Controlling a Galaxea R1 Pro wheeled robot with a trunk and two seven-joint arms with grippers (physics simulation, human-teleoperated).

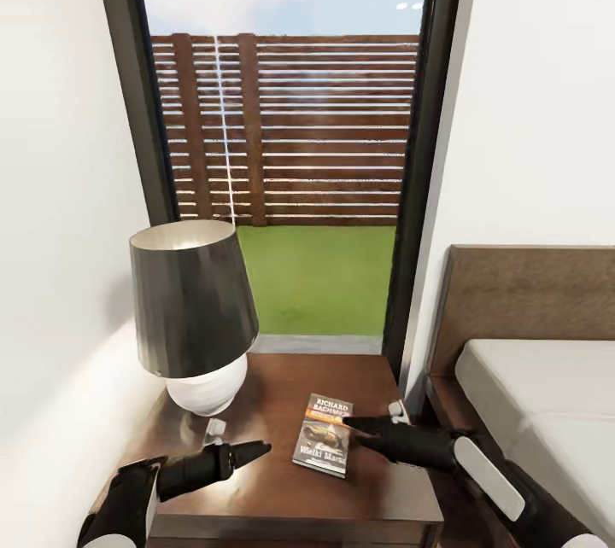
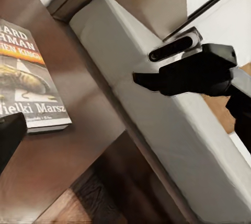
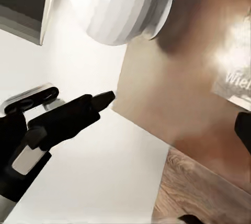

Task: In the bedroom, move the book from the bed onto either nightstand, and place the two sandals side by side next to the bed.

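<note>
The book (image 1: 324,436) lies flat on the nightstand (image 1: 256,488) tabletop, cover up, right of centre — my left wrist camera cuts off its left edge and the start of its lettering, and my right wrist camera catches only a washed-out corner under glare. My right end effector (image 1: 363,422) sits released at the book's right edge, one dark finger tip touching or just above the cover; I cannot tell which. My left end effector (image 1: 235,444) hovers over the tabletop left of the book, its fingers spread and empty, well apart from it. A lamp (image 1: 195,315) with a dark shade and white base stands at the far left of the tabletop. The bed (image 1: 547,411) lies to the right, its far side cut off by the frame. Beyond the nightstand a tall black-framed window (image 1: 290,138) shows a slatted fence and grass.
</note>
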